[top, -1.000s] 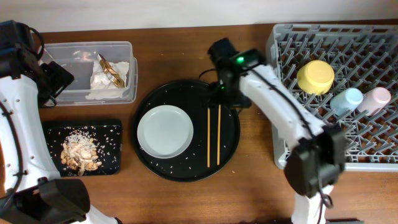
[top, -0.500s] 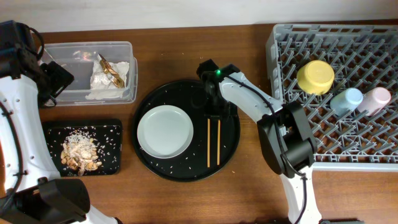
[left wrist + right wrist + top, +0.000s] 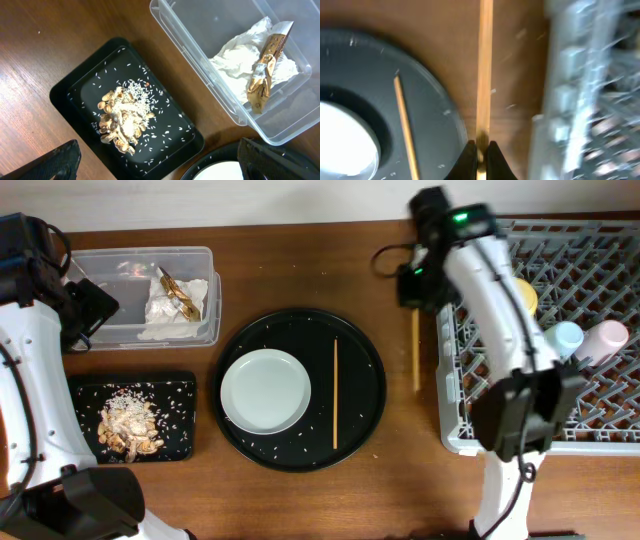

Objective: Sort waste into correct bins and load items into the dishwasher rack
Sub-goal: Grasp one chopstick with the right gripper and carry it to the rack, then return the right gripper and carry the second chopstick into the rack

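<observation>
My right gripper point(image 3: 416, 302) point(image 3: 481, 148) is shut on one wooden chopstick point(image 3: 416, 355) point(image 3: 485, 70), which hangs over the bare table just left of the grey dishwasher rack point(image 3: 600, 260). The other chopstick point(image 3: 335, 395) point(image 3: 405, 125) lies on the round black tray point(image 3: 360, 430) beside the grey plate point(image 3: 265, 390). A yellow bowl point(image 3: 524, 296), blue cup point(image 3: 560, 340) and pink cup point(image 3: 606, 338) sit in the rack. My left gripper point(image 3: 88, 310) point(image 3: 165, 167) is open and empty, high above the bins.
The clear tub point(image 3: 110, 265) point(image 3: 200, 55) holds a crumpled napkin point(image 3: 235, 55) and a brown wrapper point(image 3: 265, 70). The shallow black tray point(image 3: 175, 395) point(image 3: 75, 90) holds food scraps point(image 3: 122, 120) and rice. Rice grains dot the round tray. The right wrist view is blurred.
My right gripper closed on one chopstick on the round tray, lifted it and carried it right and back to the rack's left edge. The left arm has not moved.
</observation>
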Action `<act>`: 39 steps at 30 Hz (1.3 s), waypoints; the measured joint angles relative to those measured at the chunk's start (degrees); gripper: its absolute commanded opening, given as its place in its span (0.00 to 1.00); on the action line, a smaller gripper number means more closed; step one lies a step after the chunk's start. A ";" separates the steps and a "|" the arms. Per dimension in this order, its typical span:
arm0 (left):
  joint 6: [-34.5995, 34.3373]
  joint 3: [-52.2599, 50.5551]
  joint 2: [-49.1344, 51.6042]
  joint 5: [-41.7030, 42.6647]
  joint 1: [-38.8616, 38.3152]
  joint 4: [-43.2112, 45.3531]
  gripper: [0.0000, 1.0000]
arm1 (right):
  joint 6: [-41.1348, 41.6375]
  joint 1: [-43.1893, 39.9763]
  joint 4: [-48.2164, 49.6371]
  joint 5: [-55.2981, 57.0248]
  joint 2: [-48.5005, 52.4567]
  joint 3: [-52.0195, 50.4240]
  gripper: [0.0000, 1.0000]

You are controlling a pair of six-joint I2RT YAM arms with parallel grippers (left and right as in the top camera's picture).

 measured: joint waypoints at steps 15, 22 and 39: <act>-0.02 0.00 0.00 0.00 0.00 0.04 0.99 | -16.94 -14.43 5.90 -5.73 -0.11 0.26 0.59; -0.02 0.00 0.00 0.00 0.00 0.02 0.99 | -15.23 -2.93 -5.70 -25.55 -0.11 0.13 0.59; -0.02 0.00 0.00 0.00 0.00 0.02 0.99 | 14.32 22.21 16.98 -3.26 5.38 -23.65 0.31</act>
